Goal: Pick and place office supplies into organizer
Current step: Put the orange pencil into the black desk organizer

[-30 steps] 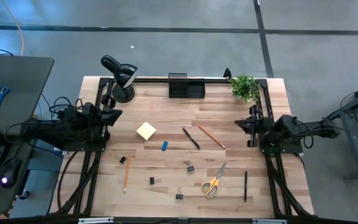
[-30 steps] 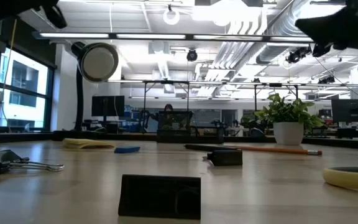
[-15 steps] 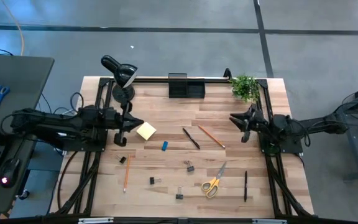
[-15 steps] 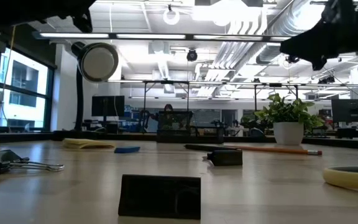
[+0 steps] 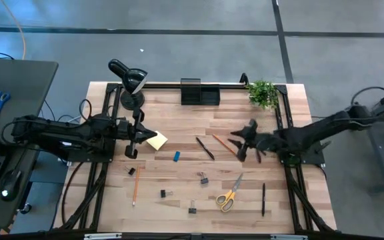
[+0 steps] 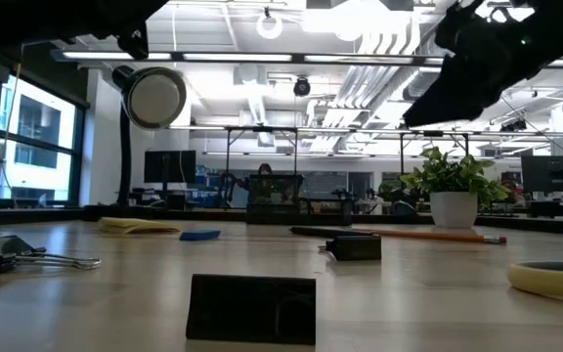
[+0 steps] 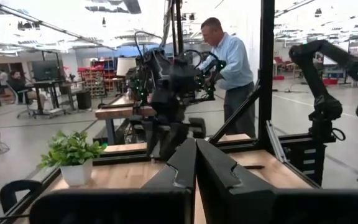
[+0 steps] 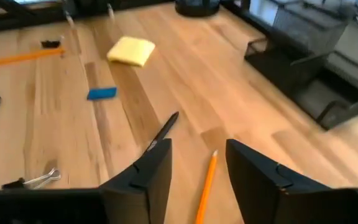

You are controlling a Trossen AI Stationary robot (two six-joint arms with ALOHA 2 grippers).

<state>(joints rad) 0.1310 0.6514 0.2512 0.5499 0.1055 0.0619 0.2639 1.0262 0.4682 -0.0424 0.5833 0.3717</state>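
At table's back edge, organizer (image 5: 200,92)

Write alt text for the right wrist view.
The right gripper, fingers open, hovers over a wooden table above an orange pencil and a black pen. Beyond lie a yellow sticky-note pad, a blue eraser and the black organizer.

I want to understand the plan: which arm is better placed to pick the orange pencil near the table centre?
Right. The right gripper hovers open just beside the orange pencil, which shows between its fingers in the wrist view. The left gripper is shut, near the sticky-note pad.
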